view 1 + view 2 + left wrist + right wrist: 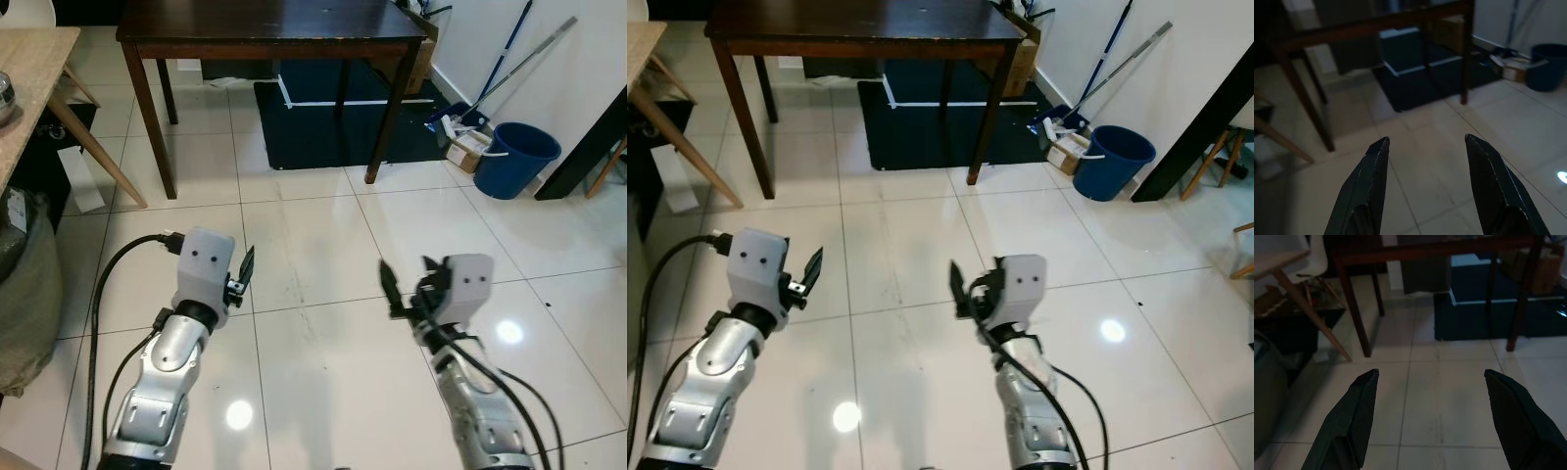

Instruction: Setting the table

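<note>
A dark wooden table (265, 24) stands ahead across the tiled floor, its top bare where I can see it. At my left is the corner of a light wooden table (34, 73) with a metal object (5, 98) at its edge. My left gripper (243, 274) is held out low over the tiles, open, with nothing between its fingers (1369, 186). My right gripper (407, 282) is held out beside it, also open and holding nothing, its fingers (1352, 421) spread wide.
A dark mat (323, 127) lies under the dark table. A blue bucket (514, 157), a small box (468, 149) and a mop (495, 83) stand against the right wall. A grey-green sack (24, 284) sits at my left. Open tiles lie ahead.
</note>
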You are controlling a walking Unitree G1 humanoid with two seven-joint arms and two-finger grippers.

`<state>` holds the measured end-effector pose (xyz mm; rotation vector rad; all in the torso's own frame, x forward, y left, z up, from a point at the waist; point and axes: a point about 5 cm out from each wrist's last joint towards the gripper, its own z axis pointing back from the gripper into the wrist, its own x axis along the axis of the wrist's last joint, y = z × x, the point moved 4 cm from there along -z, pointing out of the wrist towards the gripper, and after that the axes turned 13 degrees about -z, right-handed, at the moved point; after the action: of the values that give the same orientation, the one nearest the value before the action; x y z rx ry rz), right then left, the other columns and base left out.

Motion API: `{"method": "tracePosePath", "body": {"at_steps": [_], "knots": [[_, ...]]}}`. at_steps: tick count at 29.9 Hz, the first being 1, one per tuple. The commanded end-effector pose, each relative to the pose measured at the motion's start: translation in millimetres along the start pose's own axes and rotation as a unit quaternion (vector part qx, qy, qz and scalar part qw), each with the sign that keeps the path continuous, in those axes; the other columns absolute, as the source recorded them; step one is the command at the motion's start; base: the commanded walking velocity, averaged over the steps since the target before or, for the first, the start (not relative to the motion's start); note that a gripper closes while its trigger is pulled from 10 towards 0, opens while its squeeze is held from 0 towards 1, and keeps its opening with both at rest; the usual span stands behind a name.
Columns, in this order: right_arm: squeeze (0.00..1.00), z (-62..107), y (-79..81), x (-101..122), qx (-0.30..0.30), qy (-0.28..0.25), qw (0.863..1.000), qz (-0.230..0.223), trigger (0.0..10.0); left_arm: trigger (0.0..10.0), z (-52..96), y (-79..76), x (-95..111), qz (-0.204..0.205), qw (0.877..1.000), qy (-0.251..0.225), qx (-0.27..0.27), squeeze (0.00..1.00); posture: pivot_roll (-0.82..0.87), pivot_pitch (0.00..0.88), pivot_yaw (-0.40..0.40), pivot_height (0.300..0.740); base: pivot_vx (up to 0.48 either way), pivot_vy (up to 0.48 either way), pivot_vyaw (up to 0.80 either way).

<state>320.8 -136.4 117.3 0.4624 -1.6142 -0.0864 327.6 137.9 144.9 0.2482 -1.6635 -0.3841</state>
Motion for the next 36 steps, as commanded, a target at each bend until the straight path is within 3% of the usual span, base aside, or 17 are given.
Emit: {"method": "tracePosePath", "body": {"at_steps": [1, 6, 8, 9, 10, 14, 19, 28, 36], "knots": [[0.00, 0.7, -3.1, 6.2, -0.003, -0.007, 1.000, 0.012, 10.0, 10.0, -0.2, 9.4, -7.6, -0.012, 0.999, 0.013, 0.033, 0.00, -0.15, 0.000, 0.020, 0.740, 0.000, 0.000, 0.00], [0.00, 2.1, -7.4, 11.0, -0.008, -0.012, 1.000, 0.021, 10.0, 10.0, -0.8, 20.9, -13.9, -0.015, 0.998, 0.027, 0.060, 0.00, -0.15, 0.005, 0.002, 0.740, 0.000, 0.000, 0.00], [0.00, 10.1, -27.3, 11.9, -0.034, -0.006, 0.999, 0.038, 10.0, 10.0, 8.0, 19.7, -39.6, -0.005, 0.996, 0.076, 0.046, 0.00, -0.15, 0.008, -0.002, 0.740, 0.000, 0.000, 0.00], [0.00, 10.1, -27.3, 11.9, -0.034, -0.006, 0.999, 0.038, 10.0, 10.0, 8.0, 19.7, -39.6, -0.005, 0.996, 0.076, 0.046, 0.00, -0.15, 0.008, -0.002, 0.740, 0.000, 0.000, 0.00], [0.00, 18.4, -44.8, 9.7, -0.063, 0.000, 0.997, 0.049, 10.0, 10.0, 18.4, 17.3, -60.9, 0.014, 0.992, 0.119, 0.039, 0.00, -0.16, 0.011, 0.004, 0.740, 0.000, 0.000, 0.00], [0.00, 29.3, -59.1, 6.1, -0.091, 0.007, 0.994, 0.054, 10.0, 10.0, 26.5, 17.1, -78.3, 0.017, 0.988, 0.148, 0.041, 0.00, -0.16, 0.017, 0.015, 0.740, 0.000, 0.000, 0.00], [0.00, 33.6, -59.9, 1.6, -0.093, 0.014, 0.994, 0.053, 10.0, 10.0, 27.9, 18.5, -82.2, 0.009, 0.988, 0.151, 0.043, 0.00, -0.17, 0.020, 0.022, 0.740, 0.000, 0.000, 0.00], [0.00, 19.4, -38.0, -3.5, -0.051, 0.022, 0.997, 0.045, 10.0, 10.0, 27.4, 33.6, -81.8, -0.009, 0.986, 0.148, 0.077, 0.00, -0.14, 0.019, -0.006, 0.740, 0.000, 0.000, 0.00], [0.00, 18.0, -41.6, 2.1, -0.056, 0.014, 0.997, 0.042, 10.0, 10.0, 25.6, 21.6, -77.2, -0.010, 0.990, 0.135, 0.049, 0.00, -0.14, 0.017, -0.006, 0.740, 0.000, 0.000, 0.00]]}}
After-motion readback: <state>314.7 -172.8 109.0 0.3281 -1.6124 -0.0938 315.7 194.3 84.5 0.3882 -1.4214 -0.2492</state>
